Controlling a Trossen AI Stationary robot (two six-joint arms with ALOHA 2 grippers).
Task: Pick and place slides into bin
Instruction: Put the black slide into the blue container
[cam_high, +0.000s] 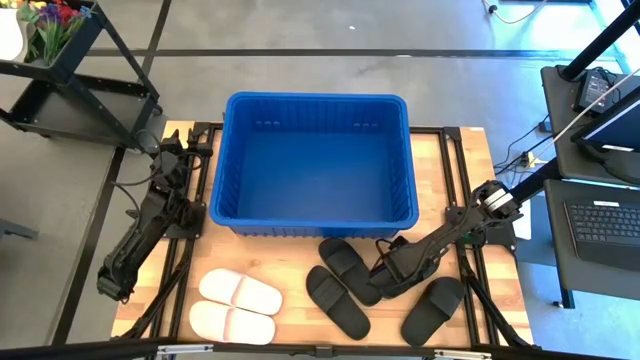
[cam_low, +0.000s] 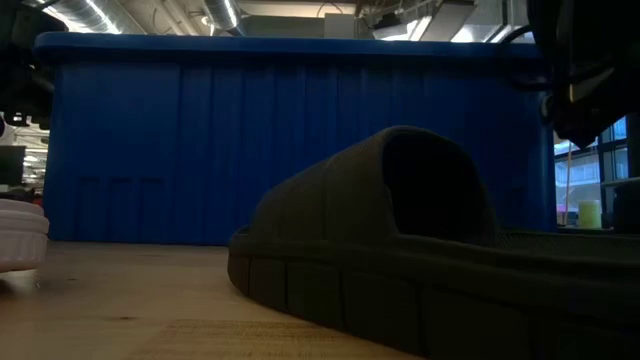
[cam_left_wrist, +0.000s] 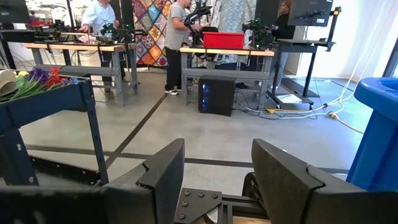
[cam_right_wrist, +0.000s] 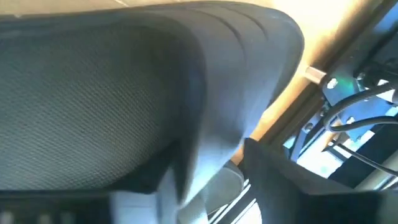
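The blue bin (cam_high: 315, 165) stands at the table's far middle. Three black slides lie flat on the table before it: one (cam_high: 345, 265) at my right gripper, one (cam_high: 335, 302) nearer, one (cam_high: 433, 310) at the near right. Two pale slides (cam_high: 238, 290) (cam_high: 230, 322) lie side by side on their soles at the near left. My right gripper (cam_high: 385, 272) is raised above the table at the first black slide's right side, not shut on it. My left gripper (cam_left_wrist: 217, 180) is open and empty, parked at the table's left edge beside the bin. My right gripper does not have that black slide's edge (cam_right_wrist: 217, 146) between its two fingers (cam_right_wrist: 283, 180). It comes in slanting from the table's right. In the high view the slide still seems to lie on the table; the gripper hides part of it.
The bin's near wall (cam_low: 300, 140) rises just behind the slides. Black frame rails run along the table's left and right sides (cam_high: 455, 190). A black cart (cam_high: 70, 80) stands off the table's far left. People stand at benches far off in the room (cam_left_wrist: 177, 37).
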